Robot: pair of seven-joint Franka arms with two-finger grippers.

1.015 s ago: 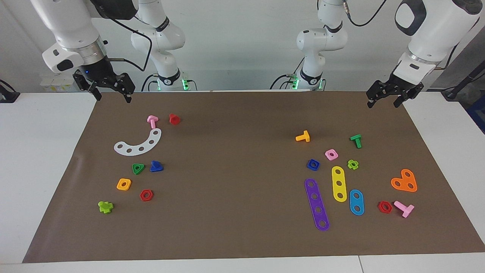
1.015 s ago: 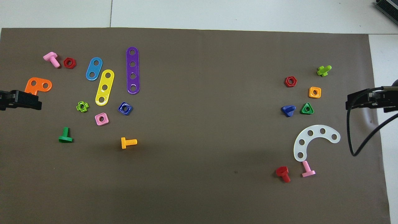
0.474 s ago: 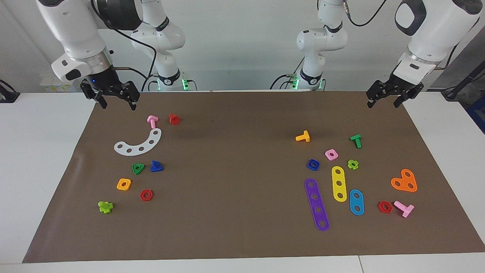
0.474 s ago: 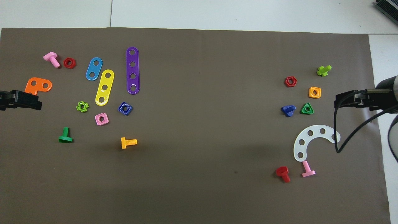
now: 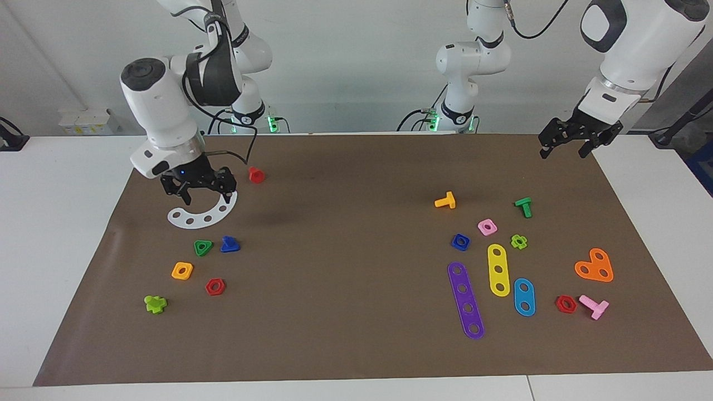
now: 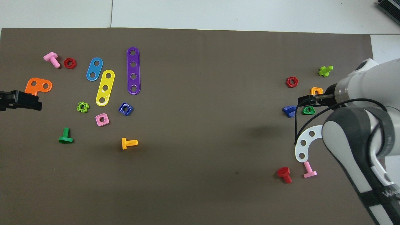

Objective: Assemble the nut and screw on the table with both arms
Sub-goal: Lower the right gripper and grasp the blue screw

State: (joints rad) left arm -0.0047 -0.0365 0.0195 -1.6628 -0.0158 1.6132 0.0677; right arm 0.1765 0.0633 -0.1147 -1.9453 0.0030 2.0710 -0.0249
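Observation:
The dark blue square nut [image 5: 460, 241] lies on the brown mat [image 5: 356, 334] toward the left arm's end, beside a pink square nut [image 5: 487, 226]; it also shows in the overhead view [image 6: 126, 109]. The dark blue screw [image 5: 229, 244] with its triangular head lies toward the right arm's end, beside a green triangular nut [image 5: 203, 247]; it also shows in the overhead view [image 6: 289, 111]. My right gripper [image 5: 205, 196] is open and empty, high above the dark blue screw. My left gripper [image 5: 563, 151] is open and empty, waiting above the mat's corner.
Near the screw lie an orange square nut [image 5: 182, 270], a red hex nut [image 5: 215, 287], a light green bolt [image 5: 155, 304] and a red bolt [image 5: 256, 175]. Near the nut lie purple [image 5: 465, 301], yellow [image 5: 498, 270] and blue [image 5: 524, 297] strips and an orange bolt [image 5: 445, 201].
My right arm has swung out from the mat's corner and come down closer to the screw. My left arm has not moved.

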